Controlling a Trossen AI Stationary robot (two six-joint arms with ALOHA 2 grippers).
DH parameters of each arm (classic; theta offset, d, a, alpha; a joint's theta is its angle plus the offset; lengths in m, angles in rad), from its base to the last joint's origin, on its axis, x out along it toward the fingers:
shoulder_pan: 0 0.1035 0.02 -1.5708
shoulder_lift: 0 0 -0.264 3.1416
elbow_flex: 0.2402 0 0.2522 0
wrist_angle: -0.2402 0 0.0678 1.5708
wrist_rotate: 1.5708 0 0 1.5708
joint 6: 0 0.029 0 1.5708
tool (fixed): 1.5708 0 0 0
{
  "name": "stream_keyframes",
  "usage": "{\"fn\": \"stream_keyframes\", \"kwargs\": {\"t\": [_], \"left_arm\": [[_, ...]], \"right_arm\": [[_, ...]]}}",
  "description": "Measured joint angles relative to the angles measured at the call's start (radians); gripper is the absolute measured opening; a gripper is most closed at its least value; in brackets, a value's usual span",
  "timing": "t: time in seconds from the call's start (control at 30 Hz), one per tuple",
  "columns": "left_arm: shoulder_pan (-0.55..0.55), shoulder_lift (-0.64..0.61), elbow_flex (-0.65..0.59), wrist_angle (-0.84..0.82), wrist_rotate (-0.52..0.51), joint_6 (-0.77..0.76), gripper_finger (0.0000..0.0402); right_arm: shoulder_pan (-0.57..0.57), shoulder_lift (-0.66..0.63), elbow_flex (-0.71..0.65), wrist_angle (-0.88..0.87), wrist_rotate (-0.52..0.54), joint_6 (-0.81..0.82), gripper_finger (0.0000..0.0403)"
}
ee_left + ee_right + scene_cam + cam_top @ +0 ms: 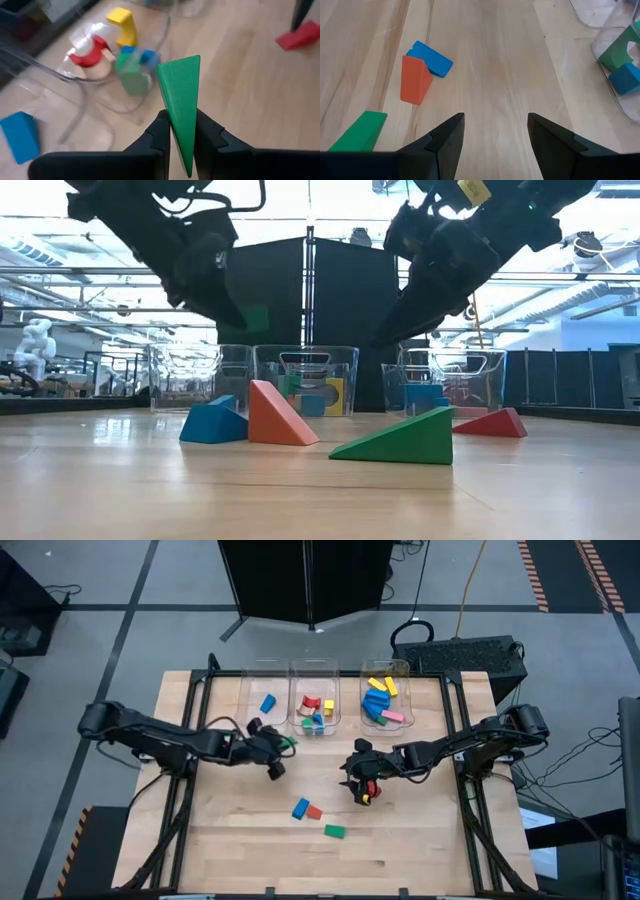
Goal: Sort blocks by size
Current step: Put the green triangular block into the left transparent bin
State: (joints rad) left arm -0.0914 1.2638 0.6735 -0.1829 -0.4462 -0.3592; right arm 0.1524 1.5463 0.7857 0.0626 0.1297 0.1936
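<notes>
My left gripper (281, 747) hangs over the table in front of the middle bin (314, 690), shut on a green wedge block (181, 95). My right gripper (496, 125) stands open at mid-table with nothing between its fingers; a red wedge (490, 423) lies on the table right by it. Three more wedges rest on their flat sides near the front: blue (300, 808), orange-red (315, 812) and green (334, 831). More blocks lie inside the three bins. My left gripper pinches the green wedge between its two fingers (161, 131), on the wedge's two long sides (186, 135) toward the thin end. The thick end sticks out ahead of the fingers. The fingers slant downward from the table's left. The wedge is lifted clear of the table.
Three clear bins stand in a row at the far edge: the left bin (262, 680) holds one blue block, the middle bin holds red, yellow, green and blue blocks, and the right bin (385, 670) holds yellow, blue and pink ones. Bare wood lies between the grippers.
</notes>
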Motion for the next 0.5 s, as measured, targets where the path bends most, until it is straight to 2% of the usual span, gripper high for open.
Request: {"fn": "stream_keyframes", "kwargs": {"t": [0.23,0.5], "left_arm": [[0.076,-0.134,0.002,-0.098,-0.066,0.034,0.0048],[0.235,-0.178,0.002,-0.171,-0.067,0.106,0.0049]], "right_arm": [[0.000,0.000,0.000,-0.052,0.000,0.001,0.0205],[0.000,0.000,0.000,-0.141,0.001,-0.019,0.0205]]}}
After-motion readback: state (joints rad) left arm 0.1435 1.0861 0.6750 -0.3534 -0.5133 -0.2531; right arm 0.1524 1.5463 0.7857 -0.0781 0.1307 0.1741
